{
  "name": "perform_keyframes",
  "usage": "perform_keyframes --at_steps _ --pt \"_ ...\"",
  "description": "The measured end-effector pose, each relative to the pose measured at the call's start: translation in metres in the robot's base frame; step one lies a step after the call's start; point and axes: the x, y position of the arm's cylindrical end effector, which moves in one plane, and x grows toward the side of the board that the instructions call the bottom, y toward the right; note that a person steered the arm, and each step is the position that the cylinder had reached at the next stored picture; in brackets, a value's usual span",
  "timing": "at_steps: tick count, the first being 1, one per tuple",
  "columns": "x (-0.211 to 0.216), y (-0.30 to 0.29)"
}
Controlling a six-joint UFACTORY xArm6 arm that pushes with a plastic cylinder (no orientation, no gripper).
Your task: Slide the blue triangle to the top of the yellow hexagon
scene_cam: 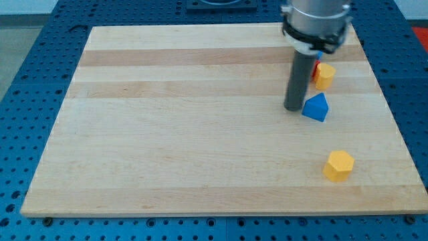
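The blue triangle (316, 107) lies on the wooden board at the view's right, above the middle. The yellow hexagon (339, 165) lies lower down, near the board's right bottom area, well apart from the triangle. My tip (293, 108) rests on the board just left of the blue triangle, at or very near its left edge. The dark rod rises from it to the arm's grey body at the view's top.
A second yellow block (325, 76) sits above the blue triangle, with a red block (315, 70) and a bit of blue partly hidden behind the rod. The wooden board (167, 134) lies on a blue perforated table (27, 80).
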Motion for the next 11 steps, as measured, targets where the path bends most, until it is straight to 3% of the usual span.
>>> perform_keyframes --at_steps 1,3,5,9,10,11 --pt "0.018 0.011" --pt "-0.039 -0.019" --pt "-0.001 0.036" --pt "0.073 0.04" --pt "0.075 0.04" --pt "0.046 0.043"
